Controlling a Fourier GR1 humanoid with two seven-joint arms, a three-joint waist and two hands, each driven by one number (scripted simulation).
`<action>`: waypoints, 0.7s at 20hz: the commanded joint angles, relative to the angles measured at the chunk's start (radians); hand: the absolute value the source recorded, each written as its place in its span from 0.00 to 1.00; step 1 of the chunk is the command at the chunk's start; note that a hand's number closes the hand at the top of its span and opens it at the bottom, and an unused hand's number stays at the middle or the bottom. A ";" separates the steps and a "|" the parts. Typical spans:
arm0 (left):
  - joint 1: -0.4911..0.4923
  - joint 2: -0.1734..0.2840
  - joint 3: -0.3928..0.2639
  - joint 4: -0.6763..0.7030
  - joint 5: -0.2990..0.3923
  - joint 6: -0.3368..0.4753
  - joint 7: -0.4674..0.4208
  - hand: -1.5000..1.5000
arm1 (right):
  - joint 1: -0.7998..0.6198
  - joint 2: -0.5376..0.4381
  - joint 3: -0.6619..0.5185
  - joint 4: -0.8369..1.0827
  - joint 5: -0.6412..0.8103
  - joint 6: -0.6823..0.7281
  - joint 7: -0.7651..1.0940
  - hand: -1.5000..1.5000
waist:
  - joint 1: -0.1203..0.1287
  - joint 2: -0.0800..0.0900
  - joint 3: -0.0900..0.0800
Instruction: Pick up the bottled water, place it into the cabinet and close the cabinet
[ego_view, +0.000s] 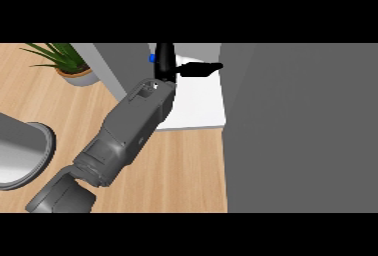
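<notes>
A grey forearm (122, 137) runs up from the lower left of the view, across the wooden counter (184, 170), to the white cabinet (196, 107), which stands open. Which arm it is cannot be settled from this view alone. Its black hand (168, 62) is inside the cabinet, above the white shelf floor, with one finger or the thumb (201, 69) stretched to the right toward the cabinet's far side. A small blue patch, probably the cap of the bottle (152, 58), peeks out just left of the hand, touching it; the rest of the bottle is hidden behind the hand and wrist, so whether the fingers wrap it or stand free of it cannot be told. A large grey door (303, 130) fills the space right of the cabinet, from the top of the view to the bottom. A grey wall panel (118, 65) borders the cabinet on its left. Further left of the cabinet sits a potted plant (63, 60), and well below that, at the left edge, the foot of a grey metal cylinder (40, 150).
</notes>
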 joint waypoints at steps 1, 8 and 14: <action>0.007 -0.006 0.040 -0.036 0.032 -0.066 -0.075 0.00 | -0.010 -0.018 -0.031 -0.046 -0.081 -0.005 0.035 0.00 | 0.005 -0.001 0.000; 0.095 -0.007 0.005 -0.204 0.087 -0.182 -0.038 0.00 | 0.004 0.005 -0.008 -0.109 -0.081 -0.023 0.068 0.00 | 0.033 -0.018 0.000; 0.205 -0.007 -0.088 -0.390 0.105 -0.171 0.016 0.00 | -0.011 0.034 0.064 -0.149 -0.026 -0.061 0.128 0.00 | 0.053 -0.021 0.000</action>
